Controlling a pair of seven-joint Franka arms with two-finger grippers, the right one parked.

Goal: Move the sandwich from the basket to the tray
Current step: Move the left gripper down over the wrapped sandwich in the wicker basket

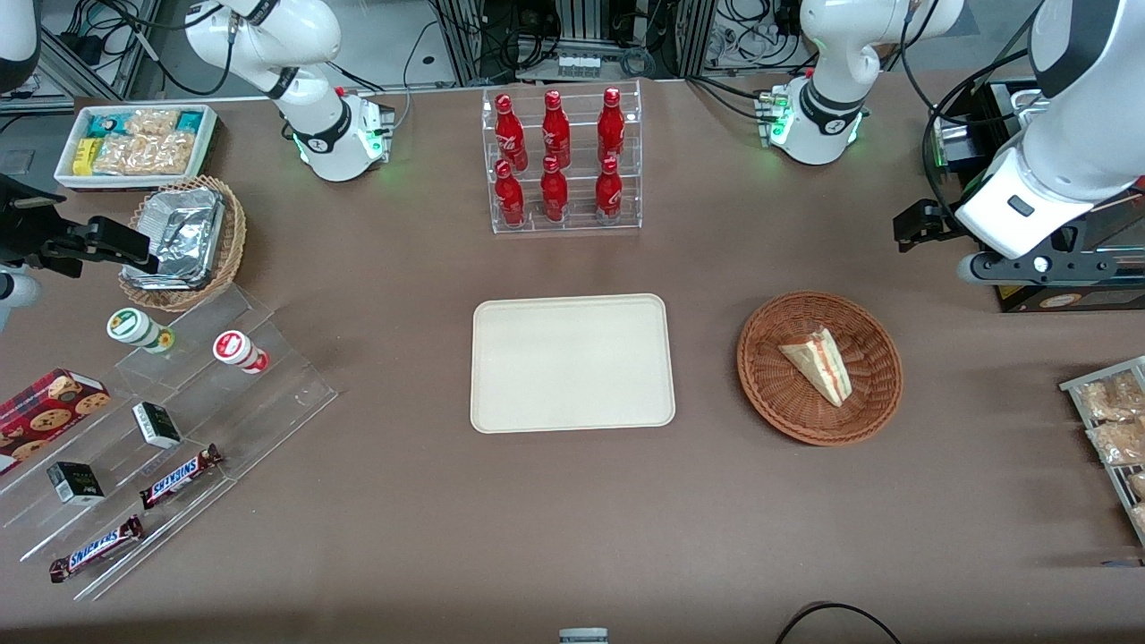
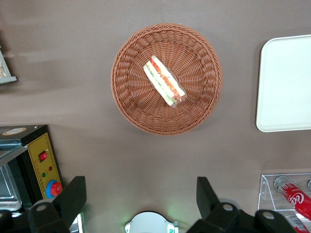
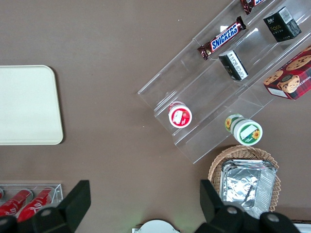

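The sandwich (image 1: 818, 362) (image 2: 165, 81), a pale wedge with red and green layers, lies on its side in the reddish-brown wicker basket (image 1: 760, 376) (image 2: 126, 82). The cream tray (image 1: 572, 362) (image 2: 286, 82) (image 3: 26, 104) lies flat beside the basket, toward the parked arm's end, with nothing on it. My left gripper (image 1: 921, 225) (image 2: 140, 187) hangs high over the table, farther from the front camera than the basket and toward the working arm's end. It is open, its fingers (image 2: 73, 194) wide apart with nothing between them.
A clear rack of red bottles (image 1: 562, 161) stands farther from the front camera than the tray. A black control box (image 1: 1064, 286) (image 2: 41, 160) and a wire rack of snacks (image 1: 1109, 420) sit at the working arm's end. A stepped acrylic shelf (image 1: 170, 429) and a foil-filled tan basket (image 1: 183, 237) are at the parked arm's end.
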